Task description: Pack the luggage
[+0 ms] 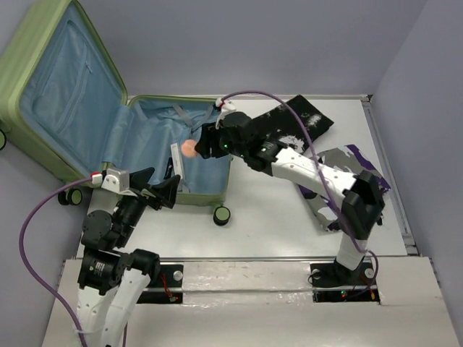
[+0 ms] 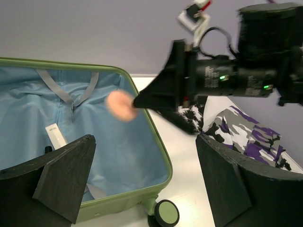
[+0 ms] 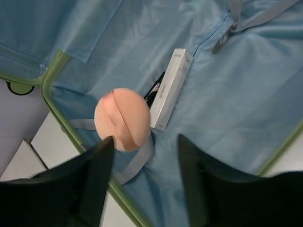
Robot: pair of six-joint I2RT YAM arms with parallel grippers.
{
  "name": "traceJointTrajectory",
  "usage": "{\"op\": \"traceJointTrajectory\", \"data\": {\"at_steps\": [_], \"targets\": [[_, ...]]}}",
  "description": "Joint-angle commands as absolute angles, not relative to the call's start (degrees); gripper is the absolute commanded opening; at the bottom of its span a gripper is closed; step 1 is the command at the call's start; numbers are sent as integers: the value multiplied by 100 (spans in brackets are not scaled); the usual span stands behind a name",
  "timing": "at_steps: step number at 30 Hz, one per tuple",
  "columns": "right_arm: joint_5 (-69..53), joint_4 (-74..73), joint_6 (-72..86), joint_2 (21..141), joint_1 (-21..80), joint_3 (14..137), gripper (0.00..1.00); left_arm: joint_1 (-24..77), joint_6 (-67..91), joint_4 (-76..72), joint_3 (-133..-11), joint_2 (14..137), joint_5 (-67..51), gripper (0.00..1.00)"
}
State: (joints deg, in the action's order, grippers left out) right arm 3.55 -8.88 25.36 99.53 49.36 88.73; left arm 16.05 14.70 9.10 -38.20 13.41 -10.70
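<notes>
1. The white desk [image 1: 275,224] carries everything, with the two arm bases at its near edge.
2. The luggage [image 1: 65,94], a light-green hard-shell case, lies open on the far left part of the desk. Its lid leans back to the upper left, and its blue-lined base lies flat beside the lid.
3. A black-and-white patterned garment [image 1: 311,116] lies on the desk just right of the case. A purple-grey camouflage garment [image 2: 255,137] lies nearer the right arm.
4. The right pincer [image 3: 146,139] hangs over the base of the case with its jaws apart. The peach-coloured ball shows between them as they open to let it go.
5. The left pincer [image 2: 146,142] is spread wide and empty. It sits at the near wall of the case, pointing toward the right arm.
6. A slim white box [image 3: 170,87] lies on the lining inside the base, with a small dark item partly under it.
7. A peach-coloured ball [image 3: 122,118] sits at the tip of the right pincer's finger, over the lining. It is blurred in the left wrist view, and I cannot tell whether it touches the finger.
8. A black-and-green wheel [image 2: 165,213] sticks out at the near corner of the case.
</notes>
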Motion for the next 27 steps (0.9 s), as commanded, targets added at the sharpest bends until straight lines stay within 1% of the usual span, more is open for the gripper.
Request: {"op": "traceJointTrajectory", "data": {"at_steps": [1,2,5,6,9,10,11,12,14,17,21,27], "targets": [[184,-1222,2505,10564,4966,9483,73,1600,1468,694,-3779,1433,-1046,99],[263,-1222,2487,10538,4966,9440,77,1600,1468,694,-3788,1433,-1046,99],[466,-1204,2470,10275,4878,9063,76,1600,1476,686,-3779,1459,-1081,99],[509,-1178,2496,10057,4730,8740,71,1600,1468,694,-3779,1468,-1107,99],[606,-897,2557,9643,4527,8106,65,1600,1459,686,-3779,1477,-1116,99],[615,-783,2636,9346,4387,7869,62,1600,1468,694,-3779,1468,-1116,99],[633,-530,2680,9212,4307,7388,58,1600,1459,694,-3788,1476,-1116,99],[650,-423,2776,9098,4167,7157,53,1600,1468,694,-3779,1477,-1116,99],[685,-168,2882,8913,4035,6630,50,1600,1468,694,-3779,1477,-1116,99],[651,306,3128,8921,3867,6224,47,1600,1476,686,-3771,1441,-1099,99],[388,764,3418,9254,3709,5837,46,1600,1476,686,-3779,1415,-1090,99],[193,1678,3858,9869,3656,5748,47,1600,1468,694,-3779,1468,-1116,99]]}}
